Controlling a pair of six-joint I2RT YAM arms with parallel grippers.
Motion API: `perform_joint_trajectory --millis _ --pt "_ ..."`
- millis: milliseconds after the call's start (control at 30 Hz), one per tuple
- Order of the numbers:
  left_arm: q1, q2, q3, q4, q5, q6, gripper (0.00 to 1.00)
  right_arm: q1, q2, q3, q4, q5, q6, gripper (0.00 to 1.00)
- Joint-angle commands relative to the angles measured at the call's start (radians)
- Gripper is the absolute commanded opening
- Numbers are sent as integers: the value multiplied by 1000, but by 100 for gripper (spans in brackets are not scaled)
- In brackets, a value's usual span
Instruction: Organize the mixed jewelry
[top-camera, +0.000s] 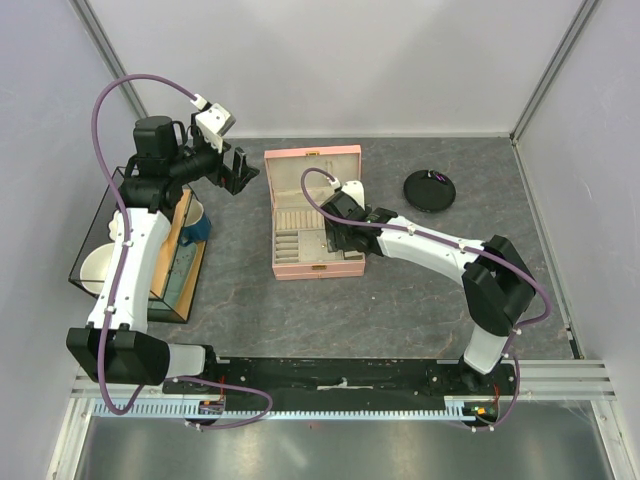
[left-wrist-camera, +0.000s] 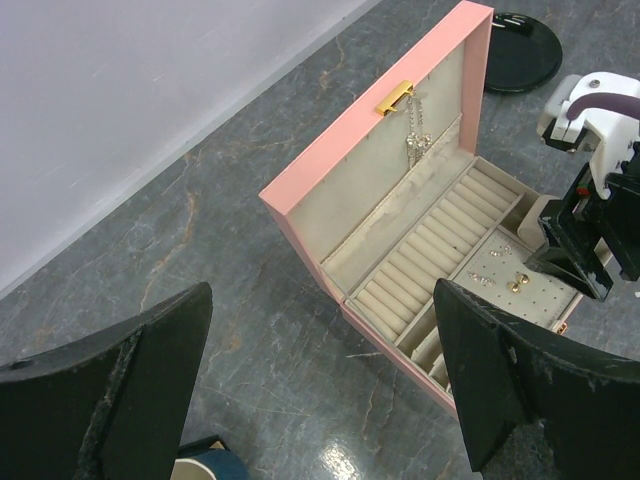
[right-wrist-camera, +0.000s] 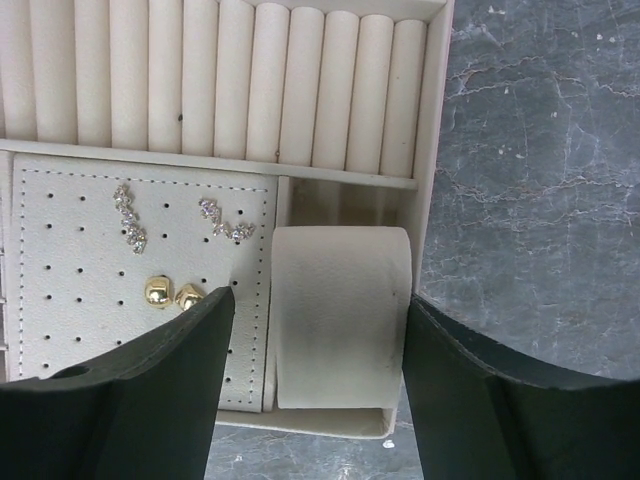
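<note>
Earrings (right-wrist-camera: 225, 222) on perforated pad (right-wrist-camera: 60, 300) inside pink box (top-camera: 312, 165), just beside one finger of right gripper (right-wrist-camera: 315, 315), spread open over beige cushion (right-wrist-camera: 340, 300). Sparkly strips (right-wrist-camera: 130, 218) slanted, long axes toward ring rolls (right-wrist-camera: 230, 80); gold studs (right-wrist-camera: 158, 292) nearest finger. Left gripper (left-wrist-camera: 322, 300) open, well apart above counter (left-wrist-camera: 250, 230).

A dark grey, marble-veined table (top-camera: 400, 300) is seen, walled in pale panels on three sides. A pink box (top-camera: 295, 180) is set near the middle of it, opened, with its lid laid back toward the far wall. A round black disc (top-camera: 429, 190) is placed to the right of the box, apart from it. A black-framed rack (top-camera: 90, 240) is stood along the left edge, well apart from the disc
</note>
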Motion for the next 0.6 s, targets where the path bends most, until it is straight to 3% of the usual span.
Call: perform_joint_trajectory --millis 0,133,200,567 --pt "8 -34 -3 34 29 -10 99 0 -28 13 -55 60 4 73" --pt "8 -38 -3 32 30 -8 99 0 -30 50 -76 89 -9 78" --pt "8 -38 -3 32 33 -7 99 0 -25 71 -90 105 -17 84" --pt "10 -46 11 28 32 -5 99 0 -33 114 -113 154 -34 88"
